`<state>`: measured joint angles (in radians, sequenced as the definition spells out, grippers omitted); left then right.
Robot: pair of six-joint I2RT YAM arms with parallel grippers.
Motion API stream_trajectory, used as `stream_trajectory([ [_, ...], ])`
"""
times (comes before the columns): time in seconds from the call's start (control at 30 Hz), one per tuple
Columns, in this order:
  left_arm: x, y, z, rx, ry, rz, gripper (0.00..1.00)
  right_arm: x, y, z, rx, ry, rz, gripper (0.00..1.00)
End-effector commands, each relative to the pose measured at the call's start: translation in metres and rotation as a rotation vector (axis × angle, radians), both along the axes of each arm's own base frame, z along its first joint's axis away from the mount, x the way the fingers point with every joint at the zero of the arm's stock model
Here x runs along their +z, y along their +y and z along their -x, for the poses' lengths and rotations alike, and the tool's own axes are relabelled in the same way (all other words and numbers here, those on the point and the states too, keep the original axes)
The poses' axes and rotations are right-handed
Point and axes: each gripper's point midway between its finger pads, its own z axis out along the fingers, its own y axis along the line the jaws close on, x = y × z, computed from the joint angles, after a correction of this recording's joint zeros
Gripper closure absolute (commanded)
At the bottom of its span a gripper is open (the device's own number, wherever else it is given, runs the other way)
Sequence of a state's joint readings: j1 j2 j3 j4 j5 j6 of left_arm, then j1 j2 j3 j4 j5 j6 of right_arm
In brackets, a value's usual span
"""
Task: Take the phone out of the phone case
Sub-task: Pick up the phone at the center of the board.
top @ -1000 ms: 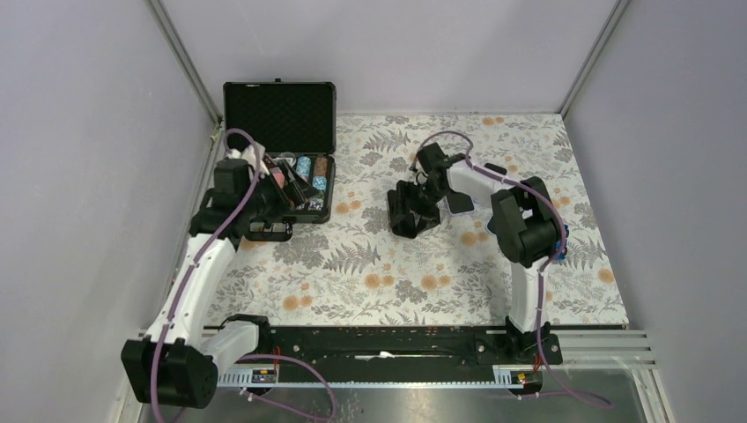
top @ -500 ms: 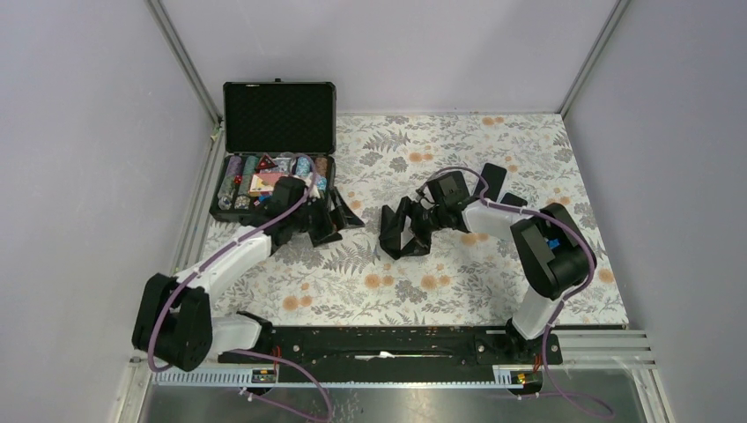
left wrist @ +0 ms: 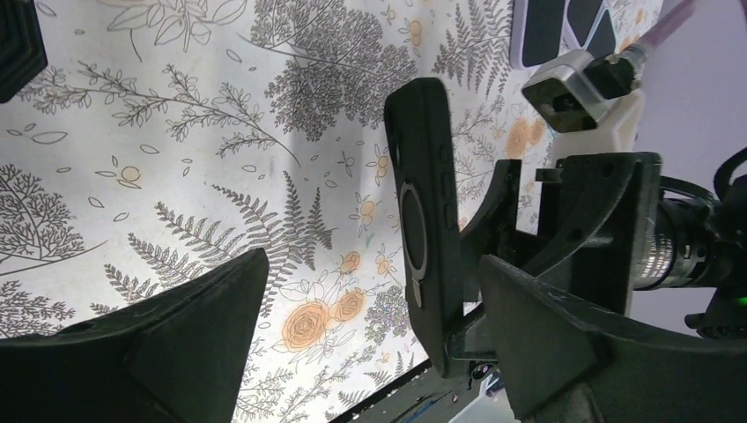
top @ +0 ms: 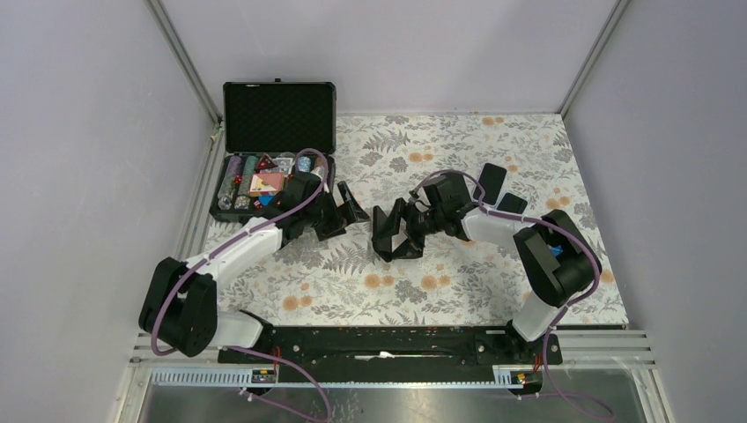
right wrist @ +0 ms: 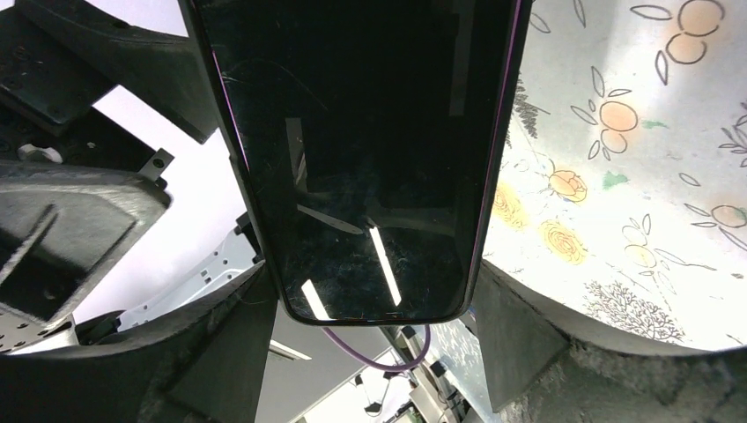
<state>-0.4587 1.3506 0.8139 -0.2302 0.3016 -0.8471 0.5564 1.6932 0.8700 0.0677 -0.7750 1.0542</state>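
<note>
My right gripper [top: 393,238] is clamped across the width of the phone case [left wrist: 427,203], one finger on each long edge. It holds the case off the flowered table [top: 458,300] near the middle, with the phone [right wrist: 352,150] seated inside it and the dark screen turned back toward my right wrist. My left gripper [top: 345,214] is spread wide and holds nothing. It faces the case from the left, near it but not touching. From the left wrist I see the case almost edge-on. Its long axis runs up and down across my view, and the back with the round ring is turned toward my left-hand finger. The case sits closer to my right-hand finger [left wrist: 546,352] than to the other [left wrist: 176,339], so I judge I am slightly off centre. Its thin dimension lies along the line on which my left jaws close. The left arm is stretched low across the table, forearm nearly level and wrist pointing right. The right arm is folded back from its base, wrist pointing left, so the two grippers stand almost nose to nose. The left one is the free one, and I think it should work the phone loose.
</note>
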Motion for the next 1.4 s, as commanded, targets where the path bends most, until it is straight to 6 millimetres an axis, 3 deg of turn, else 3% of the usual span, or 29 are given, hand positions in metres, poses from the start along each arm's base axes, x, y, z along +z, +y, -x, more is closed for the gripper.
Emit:
stream_trajectory([
  [0.0,0.038,-0.002,-0.020,0.036,-0.137,0.041,0.04,0.039,0.014,0.006,0.068,-0.079,-0.101,0.53],
  [0.17,0.035,-0.006,-0.019,0.019,-0.133,0.047,0.01,0.033,0.016,0.020,0.157,-0.099,-0.007,0.53],
  [0.33,0.024,0.000,-0.020,0.050,-0.092,0.008,0.04,0.038,0.025,0.027,0.213,-0.144,0.017,0.53],
  [0.6,0.021,-0.016,-0.017,0.049,0.007,0.097,0.35,0.036,0.032,0.024,0.201,-0.205,0.069,0.53],
  [0.73,0.016,-0.010,-0.023,0.069,0.004,0.081,0.52,0.041,0.037,0.017,0.194,-0.246,0.062,0.53],
  [1.0,0.014,-0.025,-0.024,0.037,0.056,0.179,0.52,0.043,0.040,0.016,0.204,-0.268,0.063,0.53],
  [1.17,0.014,-0.031,-0.020,0.013,0.078,0.221,0.72,0.040,0.039,0.012,0.192,-0.278,0.082,0.52],
  [1.27,0.017,-0.033,-0.020,0.000,0.073,0.231,0.89,0.039,0.039,0.009,0.183,-0.292,0.090,0.49],
  [1.33,0.020,-0.034,-0.020,-0.011,0.066,0.235,1.00,0.043,0.038,0.007,0.174,-0.329,0.082,0.38],
  [1.37,0.023,-0.034,-0.020,-0.018,0.057,0.236,1.00,0.046,0.038,0.005,0.169,-0.357,0.074,0.30],
])
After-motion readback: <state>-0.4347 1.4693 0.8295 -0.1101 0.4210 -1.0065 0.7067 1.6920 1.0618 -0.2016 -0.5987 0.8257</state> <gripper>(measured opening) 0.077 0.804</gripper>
